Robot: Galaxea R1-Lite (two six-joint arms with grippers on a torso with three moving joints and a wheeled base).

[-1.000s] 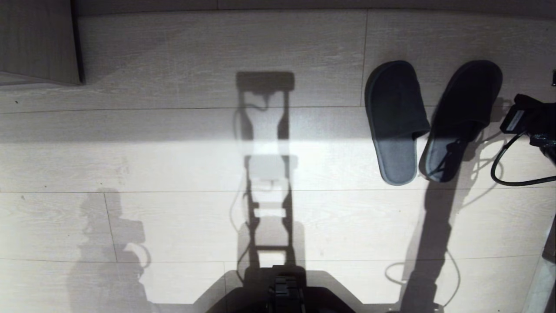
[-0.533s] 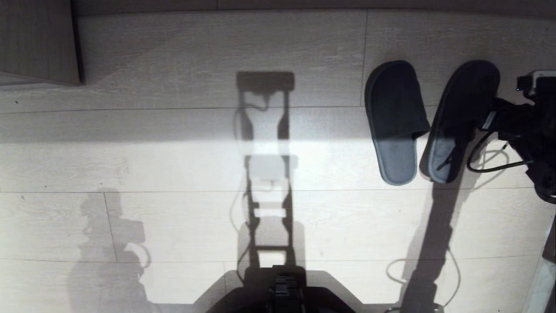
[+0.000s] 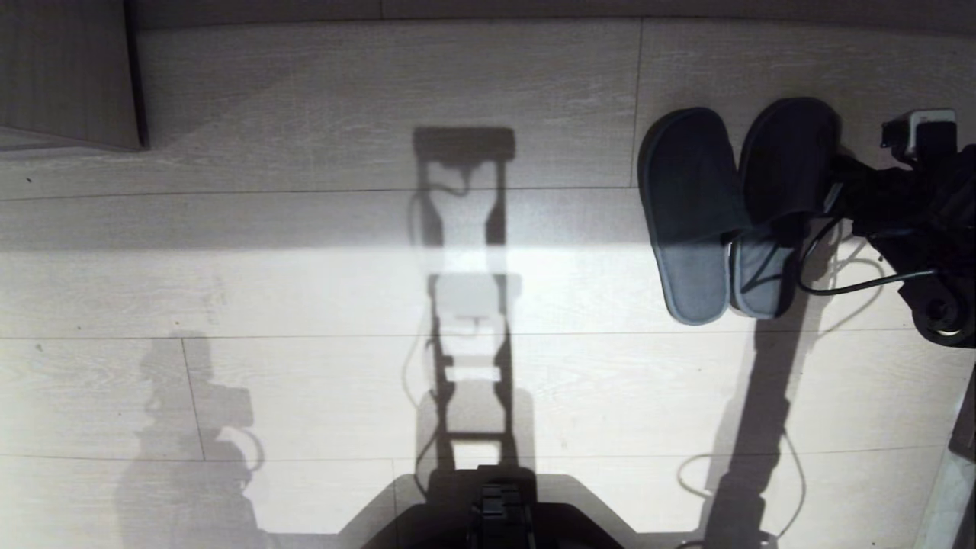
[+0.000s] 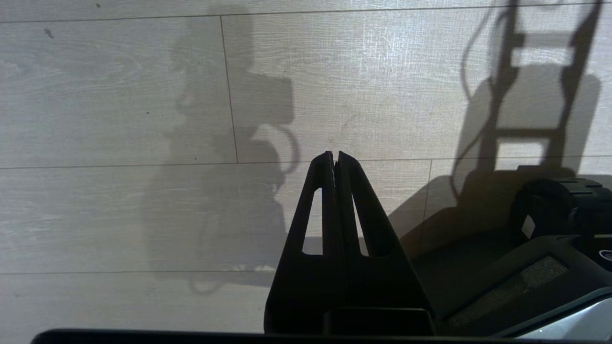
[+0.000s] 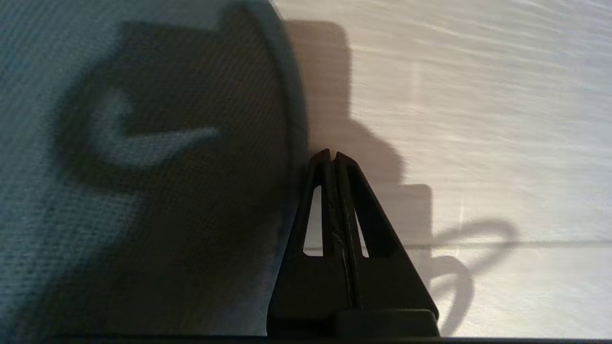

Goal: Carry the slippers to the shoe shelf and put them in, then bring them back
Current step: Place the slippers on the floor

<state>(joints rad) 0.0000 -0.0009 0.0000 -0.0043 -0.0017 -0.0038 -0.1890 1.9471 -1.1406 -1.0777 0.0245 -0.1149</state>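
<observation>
The right pincer (image 3: pixel 835 187), pressed together and empty, has nudged the right slipper (image 3: pixel 785 164) against its mate (image 3: pixel 690 198) on the floor (image 3: pixel 305 267); apparently pairing the slippers for pickup. The left pincer (image 4: pixel 334 160) hangs pressed together.

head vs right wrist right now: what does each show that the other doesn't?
Only the head view: both slippers side by side on the floor, touching along their inner edges, the right arm's body beside the right-hand one, a corner of wooden furniture, and the robot's own base.

Only the right wrist view: the right gripper with its fingers pressed shut, tip at the outer edge of a slipper's sole.

Both: the right-hand slipper and pale floor planks crossed by the robot's shadow.
</observation>
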